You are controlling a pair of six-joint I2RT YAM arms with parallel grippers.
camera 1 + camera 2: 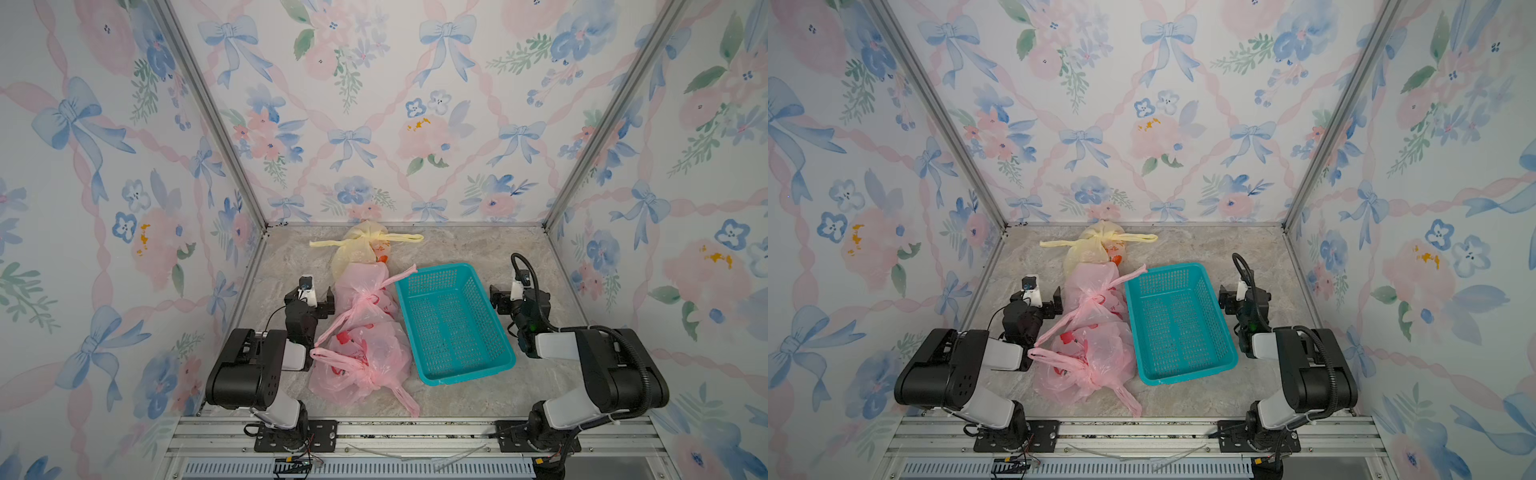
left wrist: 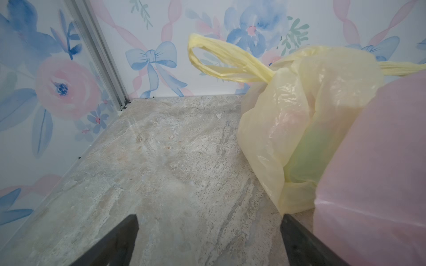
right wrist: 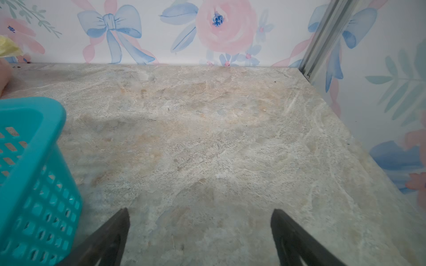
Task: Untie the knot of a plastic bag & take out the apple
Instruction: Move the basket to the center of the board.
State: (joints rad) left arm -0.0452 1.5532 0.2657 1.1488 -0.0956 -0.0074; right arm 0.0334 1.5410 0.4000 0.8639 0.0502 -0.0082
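Marble tabletop [image 1: 478, 249] held 3 knotted bags [image 1: 365, 278] by a basket [image 1: 465, 372], apple hidden inside; L gripper [image 2: 208, 221] & R gripper [image 3: 199, 214] sat wide open, empty; wrong-loop yank could've tightened the knot [image 1: 365, 298] or torn thin plastic.

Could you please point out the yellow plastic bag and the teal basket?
Yellow knotted plastic bag [image 1: 353, 255]: in a top view, its bulging body.
Teal perforated plastic basket [image 1: 465, 374]: in a top view, its near rim.
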